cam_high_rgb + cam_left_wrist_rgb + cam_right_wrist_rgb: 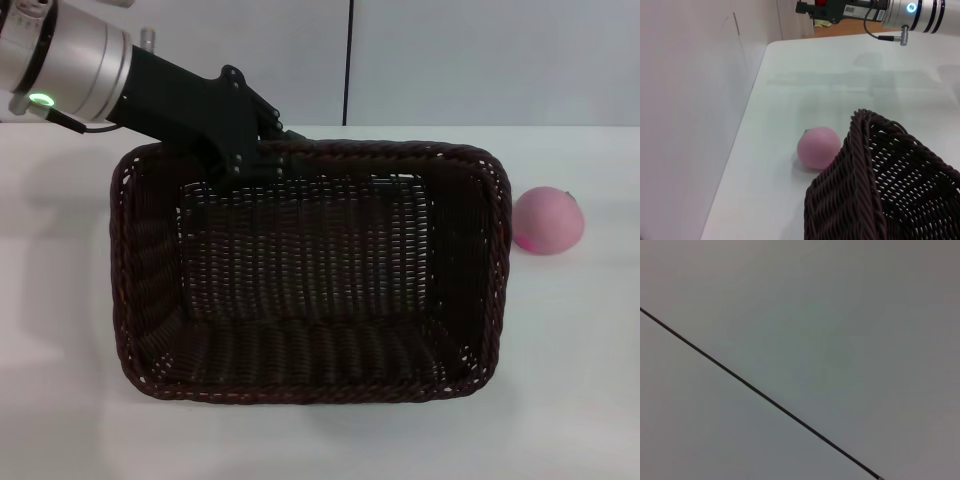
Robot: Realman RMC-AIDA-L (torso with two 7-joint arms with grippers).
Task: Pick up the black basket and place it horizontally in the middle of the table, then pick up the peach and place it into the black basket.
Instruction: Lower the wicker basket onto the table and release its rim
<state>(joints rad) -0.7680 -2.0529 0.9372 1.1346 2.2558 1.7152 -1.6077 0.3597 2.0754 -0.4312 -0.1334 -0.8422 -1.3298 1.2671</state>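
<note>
The black basket point(300, 375) fills the middle of the white table point(570, 390), long side across, opening up. My left gripper point(276, 158) reaches in from the back left and is shut on the basket's far rim just left of its middle. The peach point(547, 220) lies on the table just right of the basket's far right corner, apart from it. The left wrist view shows the basket's corner point(860, 185) close up with the peach point(818, 147) beyond it. My right gripper point(807, 7) hangs high past the table's right edge, far from both.
A white wall point(450, 60) with a dark vertical seam runs along the table's far edge. Bare tabletop point(850, 80) lies right of the peach and in front of the basket. The right wrist view shows only a plain wall with a seam point(765, 397).
</note>
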